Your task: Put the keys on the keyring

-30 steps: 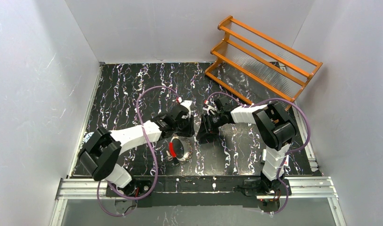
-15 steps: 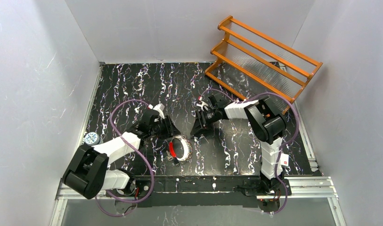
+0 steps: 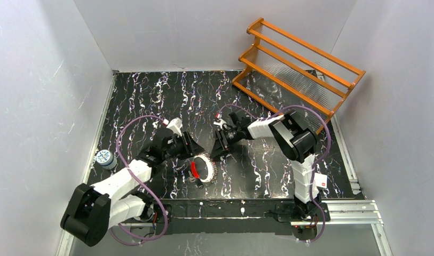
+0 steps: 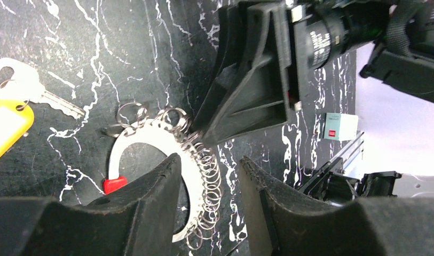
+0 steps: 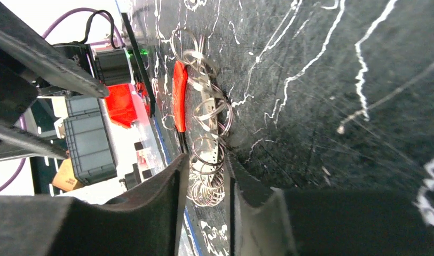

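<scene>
Left claw (image 4: 209,160) hangs with its jaws apart over the keyring (image 4: 145,136), touching nothing that we can see; the small split rings (image 4: 208,181) strung on the loop show in the gap between its fingers. Our right claw (image 5: 205,160) has its tip down at those same rings. Its jaws stand only a little apart with rings between them, and we cannot tell whether they pinch. The keyring lies flat near the front middle of the bench (image 3: 150,90), with its red section (image 4: 114,185) toward the left claw. We see one silvery key (image 4: 22,88) lying on the bench just beside the loop, not threaded on it, with a yellow tag (image 4: 4,128) at its head. A white sticker (image 4: 340,126) with a red mark carries print too small for us to read. The blue-and-white top of a round pot (image 3: 103,158) at the bench's left edge is also unreadable. The bench is black with white marble veins, and plain white walls (image 3: 44,80) close it in. We count two claws, one keyring, one key in view, one orange two-tier rack (image 3: 297,64) at the far right corner, and purple cables (image 3: 132,128) looping off both arms.
</scene>
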`<act>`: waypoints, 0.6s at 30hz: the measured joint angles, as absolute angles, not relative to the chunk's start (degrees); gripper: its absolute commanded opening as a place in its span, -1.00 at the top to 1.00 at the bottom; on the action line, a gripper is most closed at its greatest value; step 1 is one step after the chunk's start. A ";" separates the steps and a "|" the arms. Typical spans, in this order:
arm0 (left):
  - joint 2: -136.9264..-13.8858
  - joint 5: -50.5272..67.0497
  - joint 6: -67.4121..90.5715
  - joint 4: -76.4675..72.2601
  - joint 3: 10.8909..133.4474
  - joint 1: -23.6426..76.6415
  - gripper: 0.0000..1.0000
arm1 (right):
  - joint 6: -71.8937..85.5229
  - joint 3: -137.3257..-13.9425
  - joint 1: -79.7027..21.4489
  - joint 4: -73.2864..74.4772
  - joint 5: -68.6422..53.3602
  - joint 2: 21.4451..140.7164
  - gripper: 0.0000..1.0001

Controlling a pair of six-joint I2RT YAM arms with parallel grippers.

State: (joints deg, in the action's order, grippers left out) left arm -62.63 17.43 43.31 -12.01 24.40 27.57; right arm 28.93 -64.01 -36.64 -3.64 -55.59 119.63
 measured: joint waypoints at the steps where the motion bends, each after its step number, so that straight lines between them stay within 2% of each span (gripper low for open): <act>1: -61.93 17.43 43.31 -11.99 24.34 27.57 0.14 | 28.88 -64.01 -36.88 -3.66 -55.46 119.63 0.36; 6: -59.88 17.32 42.98 -11.97 24.32 27.55 0.21 | 28.16 -63.83 -37.69 -3.57 -55.20 119.63 0.62; 10: -59.86 16.16 42.37 -10.81 24.32 27.55 0.24 | 27.24 -62.17 -37.63 -3.42 -54.65 119.33 0.75; 14: -61.23 15.20 41.10 -8.47 24.60 27.55 0.24 | 26.52 -59.68 -37.63 -2.87 -54.37 117.67 0.75; 18: -63.29 14.35 39.75 -6.17 26.13 27.55 0.28 | 25.34 -58.08 -37.63 -1.41 -53.23 115.79 0.61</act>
